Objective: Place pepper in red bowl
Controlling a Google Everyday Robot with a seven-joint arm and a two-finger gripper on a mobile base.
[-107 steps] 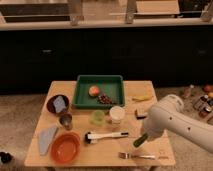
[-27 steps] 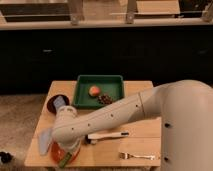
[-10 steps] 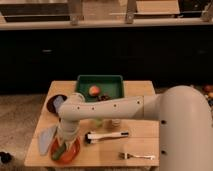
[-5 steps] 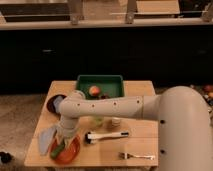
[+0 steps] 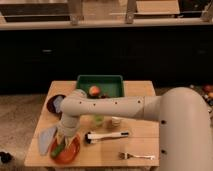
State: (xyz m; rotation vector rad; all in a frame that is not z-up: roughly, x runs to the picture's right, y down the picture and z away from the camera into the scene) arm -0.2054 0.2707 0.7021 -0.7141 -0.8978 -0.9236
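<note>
Gripper point(image 5: 60, 140): low over the red bowl's left side, at the near left of the table point(image 5: 140, 150); open; cannot tell how far, or whether it is still moving
Pepper point(image 5: 58, 149): green, lying in the red bowl by the gripper
Red bowl point(image 5: 70, 152): near left corner
Green tray point(image 5: 100, 83): far side, holding a round orange fruit point(image 5: 94, 90)

We find no legible text, label, brand, number or sign anywhere in this view: none on the robot arm, none on the items resting on the surface point(image 5: 137, 90), none on the dark cabinets behind. The hand point(image 5: 64, 139) sits low at the left front of the surface, over the red bowl point(image 5: 72, 152), where the pepper point(image 5: 57, 150) lies; none of the three carries any marking we can read.
</note>
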